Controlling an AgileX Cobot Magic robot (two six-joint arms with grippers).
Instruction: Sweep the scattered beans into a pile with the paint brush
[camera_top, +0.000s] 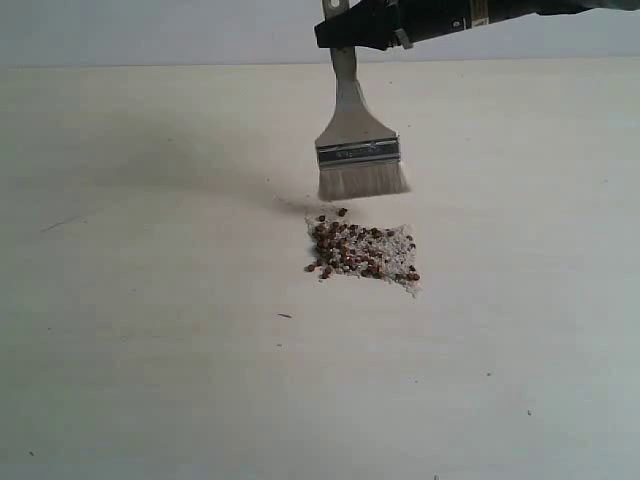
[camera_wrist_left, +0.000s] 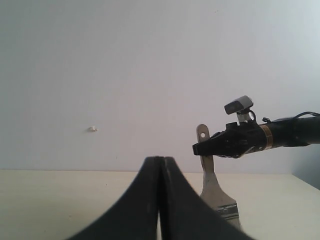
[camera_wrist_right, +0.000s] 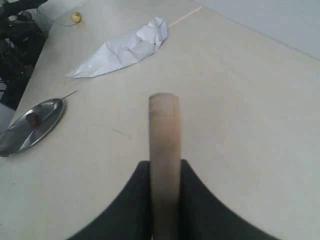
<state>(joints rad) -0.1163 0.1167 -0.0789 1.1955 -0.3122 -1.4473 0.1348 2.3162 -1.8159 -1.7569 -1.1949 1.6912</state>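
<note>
**Q:** Where does the paint brush (camera_top: 358, 150) stand relative to the beans (camera_top: 360, 250)?

**A:** The brush hangs upright, bristles (camera_top: 362, 181) down, just beyond the far edge of the bean patch. The bristles appear clear of the table (camera_top: 150, 350), and a faint shadow lies to their left. The beans form one compact patch near the middle of the table, mixed with pale crumbs (camera_top: 402, 240). One or two beans sit slightly apart at the patch's far edge.

**Q:** What holds the brush?

**A:** The right gripper (camera_top: 345, 40) reaches in from the upper right of the exterior view. Its jaws are clamped narrowly on the pale wooden handle (camera_wrist_right: 164, 130), well above the silver ferrule (camera_top: 358, 152). In the right wrist view the two dark fingers (camera_wrist_right: 135, 200) flank the handle on either side.

**Q:** And the other arm?

**A:** The left gripper (camera_wrist_left: 160, 165) is empty, its jaws pressed fully together. It is well apart from the beans and faces the brush from the side.

**Q:** What else lies on the table?

**A:** The right wrist view shows a crumpled white sheet (camera_wrist_right: 125, 47) and a round metal plate (camera_wrist_right: 15, 140) carrying a small red object, both far from the handle.
</note>
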